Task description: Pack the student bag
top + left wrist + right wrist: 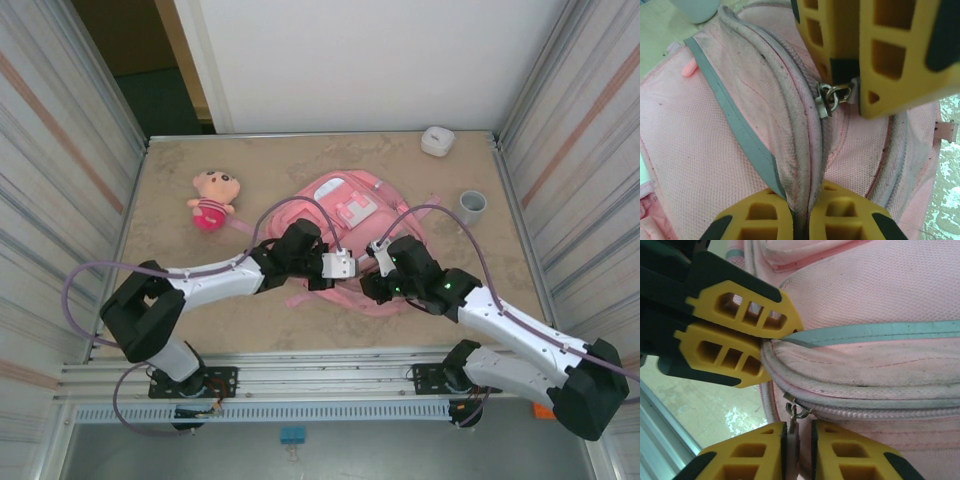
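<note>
The sandy surface has spare room around the student bag, which lies flat at its middle with its long axis running away from the arm bases; a plush doll sits to its left and a grey cup to its right. At the bag's near end the left pincer is clamped tight on the raised zip seam, which runs sideways from it. Just beside it, the right pincer stands a crack open around the zip pull, best placed to draw it along.
</note>
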Robot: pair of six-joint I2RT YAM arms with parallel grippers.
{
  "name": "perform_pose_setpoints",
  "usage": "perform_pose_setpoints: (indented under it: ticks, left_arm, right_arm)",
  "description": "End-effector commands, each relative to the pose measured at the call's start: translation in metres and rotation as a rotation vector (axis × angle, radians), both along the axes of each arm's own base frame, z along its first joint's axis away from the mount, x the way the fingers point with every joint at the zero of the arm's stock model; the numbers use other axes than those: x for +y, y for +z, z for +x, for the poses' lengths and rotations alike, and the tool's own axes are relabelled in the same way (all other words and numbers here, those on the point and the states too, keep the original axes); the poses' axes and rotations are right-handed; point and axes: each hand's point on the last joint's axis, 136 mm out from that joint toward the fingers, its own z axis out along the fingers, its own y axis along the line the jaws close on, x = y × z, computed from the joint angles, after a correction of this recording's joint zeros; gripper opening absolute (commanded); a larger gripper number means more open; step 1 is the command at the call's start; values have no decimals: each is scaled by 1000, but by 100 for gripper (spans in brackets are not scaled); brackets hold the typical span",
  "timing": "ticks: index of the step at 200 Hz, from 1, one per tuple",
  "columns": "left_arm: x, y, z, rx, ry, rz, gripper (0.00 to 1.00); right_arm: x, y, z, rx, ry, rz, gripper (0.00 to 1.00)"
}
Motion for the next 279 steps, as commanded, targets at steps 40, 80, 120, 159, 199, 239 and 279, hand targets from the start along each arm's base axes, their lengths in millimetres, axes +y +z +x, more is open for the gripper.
perform_pose_setpoints:
  ticks: [40,80,120,159,199,239,279]
  left_arm:
    - [1,37,-4,0,-7,-87,0]
    - [48,6,15,4,107,57,0]
    - [82,-3,25,-12,195,118,2]
    - [72,21,8,52,152,34,48]
    - [38,57,-8,97,120,-85,65]
    - [20,41,-23,169,43,-65,64]
    - [12,29,-33,164,1,-34,49]
  right_arm:
    - [-21,-3,17,-42,-111,-59,3]
    - [-51,14,9,-12,-177,-27,0]
    - [-35,24,-4,18,-73,79,0]
    - [2,36,-16,35,81,167,0]
    - [29,37,-29,60,166,155,0]
    - [47,43,-33,59,202,191,0]
    - [47,44,-34,62,205,201,0]
